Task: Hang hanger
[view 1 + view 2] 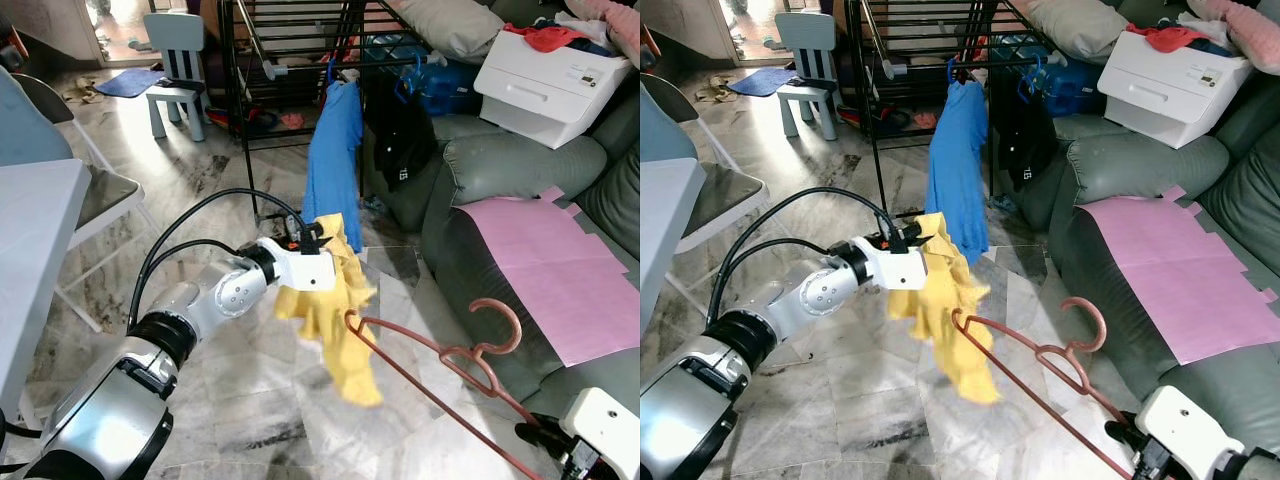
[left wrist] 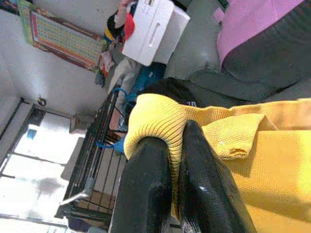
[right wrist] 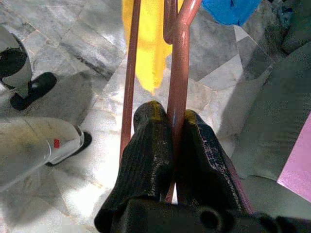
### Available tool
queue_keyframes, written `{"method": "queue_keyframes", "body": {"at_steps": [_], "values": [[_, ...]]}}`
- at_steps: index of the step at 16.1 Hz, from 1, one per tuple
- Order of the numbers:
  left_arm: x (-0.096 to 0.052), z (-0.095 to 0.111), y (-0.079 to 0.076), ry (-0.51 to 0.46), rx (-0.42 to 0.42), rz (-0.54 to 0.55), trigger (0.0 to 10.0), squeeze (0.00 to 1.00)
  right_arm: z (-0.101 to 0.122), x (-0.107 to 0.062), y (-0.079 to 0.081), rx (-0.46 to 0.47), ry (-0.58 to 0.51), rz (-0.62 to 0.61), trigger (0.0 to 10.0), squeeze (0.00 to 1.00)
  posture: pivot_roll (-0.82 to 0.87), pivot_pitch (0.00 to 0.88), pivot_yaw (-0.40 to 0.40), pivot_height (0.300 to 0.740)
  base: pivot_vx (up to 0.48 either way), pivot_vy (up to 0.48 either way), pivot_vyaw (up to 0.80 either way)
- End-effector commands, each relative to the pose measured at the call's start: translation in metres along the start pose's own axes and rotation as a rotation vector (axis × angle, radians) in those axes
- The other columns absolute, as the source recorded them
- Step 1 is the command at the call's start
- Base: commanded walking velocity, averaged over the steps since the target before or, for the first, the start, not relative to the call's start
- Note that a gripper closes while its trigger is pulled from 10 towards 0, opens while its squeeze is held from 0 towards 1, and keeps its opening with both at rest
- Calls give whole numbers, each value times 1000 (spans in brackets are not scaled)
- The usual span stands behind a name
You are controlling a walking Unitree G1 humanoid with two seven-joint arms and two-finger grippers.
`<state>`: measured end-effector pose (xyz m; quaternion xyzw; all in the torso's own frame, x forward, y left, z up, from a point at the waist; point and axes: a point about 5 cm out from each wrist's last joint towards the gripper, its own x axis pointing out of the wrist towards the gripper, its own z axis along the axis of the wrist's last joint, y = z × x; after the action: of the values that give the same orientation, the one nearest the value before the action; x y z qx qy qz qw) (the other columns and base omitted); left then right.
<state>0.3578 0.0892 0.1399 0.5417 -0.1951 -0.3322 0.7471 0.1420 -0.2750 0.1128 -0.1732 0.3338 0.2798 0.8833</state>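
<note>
A yellow knit garment (image 1: 335,305) hangs in mid-air over the floor, pinched at its collar by my left gripper (image 2: 177,145), which is shut on it. One end of a reddish-brown plastic hanger (image 1: 440,355) is in front of the garment's lower part; its hook (image 1: 500,325) curls up toward the sofa. My right gripper (image 3: 176,119) is shut on the hanger's bar, low at the right, near the sofa's front. Behind stands a black drying rack (image 1: 300,60) with a blue shirt (image 1: 335,160) hanging from it.
A grey sofa (image 1: 500,170) with a pink sheet (image 1: 560,270) runs along the right; a white box (image 1: 545,85) sits on it. A dark garment (image 1: 400,135) hangs on the rack. A small blue chair (image 1: 175,70) and a folding chair (image 1: 100,195) stand at left.
</note>
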Motion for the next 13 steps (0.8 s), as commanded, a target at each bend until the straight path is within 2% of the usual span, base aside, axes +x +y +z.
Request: {"method": "queue_keyframes", "body": {"at_steps": [1, 3, 5, 10, 13], "values": [[4, 6, 13, -40, 3, 47, 10000, 0, 2, -4, -7, -34, 3, -28, 10000, 0, -36, 0, -24, 740, 0, 0, 0], [3, 16, 7, -133, -16, 11, 10000, 0, 4, -5, -12, -49, -4, -53, 10000, 0, -35, 0, -26, 740, 0, 0, 0], [2, 17, 5, -150, -15, -5, 10000, 0, 7, -5, -16, -63, -19, -79, 10000, 0, -34, 0, -27, 740, 0, 0, 0], [-1, 34, 1, -306, -46, -37, 10000, 0, 5, -2, -20, -68, -21, -76, 10000, 0, -29, 0, -27, 740, 0, 0, 0], [-1, 35, 1, -312, -50, -33, 10000, 0, 6, -1, -21, -71, -24, -67, 10000, 0, -29, 0, -27, 740, 0, 0, 0]]}}
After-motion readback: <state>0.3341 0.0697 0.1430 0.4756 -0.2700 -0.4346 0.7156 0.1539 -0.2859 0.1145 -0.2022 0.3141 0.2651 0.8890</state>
